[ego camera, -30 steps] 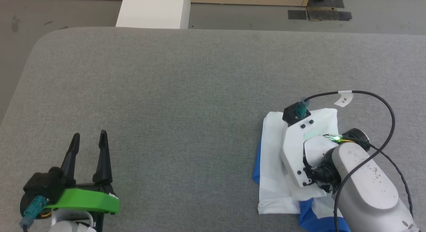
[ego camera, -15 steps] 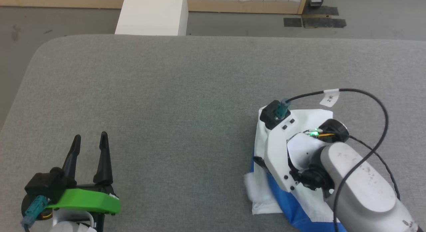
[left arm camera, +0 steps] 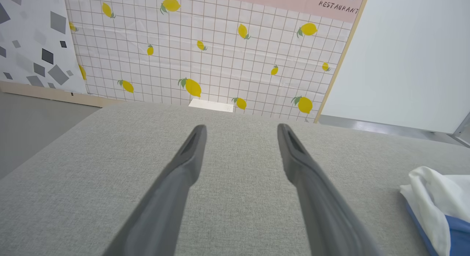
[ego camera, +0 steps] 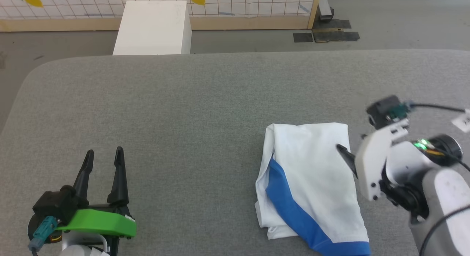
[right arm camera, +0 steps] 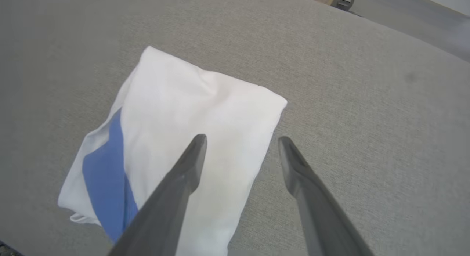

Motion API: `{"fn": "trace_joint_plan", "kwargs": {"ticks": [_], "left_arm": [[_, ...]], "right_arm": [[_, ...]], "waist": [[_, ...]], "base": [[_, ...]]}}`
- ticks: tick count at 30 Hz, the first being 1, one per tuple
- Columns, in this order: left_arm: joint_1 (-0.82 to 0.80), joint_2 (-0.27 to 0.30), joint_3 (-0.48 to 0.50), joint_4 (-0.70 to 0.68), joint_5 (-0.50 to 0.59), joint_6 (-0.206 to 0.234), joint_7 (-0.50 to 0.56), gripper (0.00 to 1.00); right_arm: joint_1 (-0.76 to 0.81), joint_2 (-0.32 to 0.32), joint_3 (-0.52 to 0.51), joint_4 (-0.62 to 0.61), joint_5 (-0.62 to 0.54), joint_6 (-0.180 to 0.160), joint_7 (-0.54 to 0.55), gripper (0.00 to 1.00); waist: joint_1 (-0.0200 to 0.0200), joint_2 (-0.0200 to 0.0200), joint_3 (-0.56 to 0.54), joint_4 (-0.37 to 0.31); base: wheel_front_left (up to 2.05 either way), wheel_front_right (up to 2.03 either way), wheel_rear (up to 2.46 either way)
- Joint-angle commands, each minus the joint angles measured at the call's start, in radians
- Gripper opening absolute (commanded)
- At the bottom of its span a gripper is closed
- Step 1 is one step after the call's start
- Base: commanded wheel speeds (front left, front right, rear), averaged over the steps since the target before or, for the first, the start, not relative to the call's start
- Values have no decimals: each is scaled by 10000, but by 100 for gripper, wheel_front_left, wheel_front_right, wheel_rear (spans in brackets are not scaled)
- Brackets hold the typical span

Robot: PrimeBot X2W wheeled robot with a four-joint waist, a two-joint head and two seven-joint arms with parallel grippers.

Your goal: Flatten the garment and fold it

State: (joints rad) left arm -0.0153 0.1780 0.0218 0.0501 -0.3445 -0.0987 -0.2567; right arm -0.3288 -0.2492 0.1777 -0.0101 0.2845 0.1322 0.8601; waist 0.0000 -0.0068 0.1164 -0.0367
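We see the grey padded table with the garment lying on its right half, close to the near edge. It is folded into a compact white rectangle, with a royal-blue band slanting across its left side down to the near hem. Our right gripper hovers over the garment's right edge, fingers spread wide and empty. Our left gripper, at the near left corner, is likewise spread wide and empty.

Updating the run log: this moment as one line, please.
shirt: folded, lying free on table | left end effector: open, empty, apart from shirt | right end effector: open, empty, at shirt's edge
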Motion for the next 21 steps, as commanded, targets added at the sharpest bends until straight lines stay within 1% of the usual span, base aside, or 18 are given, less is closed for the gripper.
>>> {"fn": "trace_joint_plan", "kwargs": {"ticks": [1,3,6,12,16,21], "left_arm": [[87,1,3,-55,-48,44,6,100],[69,8,-4,-88,-64,46,4,100],[42,42,-1,-128,-76,54,1,100],[-101,73,-66,-156,-101,47,2,100],[-205,63,-110,-120,-136,39,-2,100],[-283,42,-142,-38,-169,35,-12,100]], "right_arm": [[370,226,-290,-63,-345,-15,-121,100],[780,519,-759,-66,-866,-15,-256,100],[1207,1048,-1141,88,-1457,-15,-470,100],[1411,1616,-1543,885,-2438,-15,-967,100],[1368,1847,-1697,1543,-2492,-15,-1097,100],[1340,1941,-1546,2316,-2378,-15,-1057,100]], "waist": [[0,68,45,-16],[0,68,140,-26],[0,68,295,-39],[0,68,609,97],[0,68,757,224],[0,68,844,340]], "base": [[0,0,0],[0,0,0],[0,0,0],[0,0,0],[0,0,0],[0,0,0]]}}
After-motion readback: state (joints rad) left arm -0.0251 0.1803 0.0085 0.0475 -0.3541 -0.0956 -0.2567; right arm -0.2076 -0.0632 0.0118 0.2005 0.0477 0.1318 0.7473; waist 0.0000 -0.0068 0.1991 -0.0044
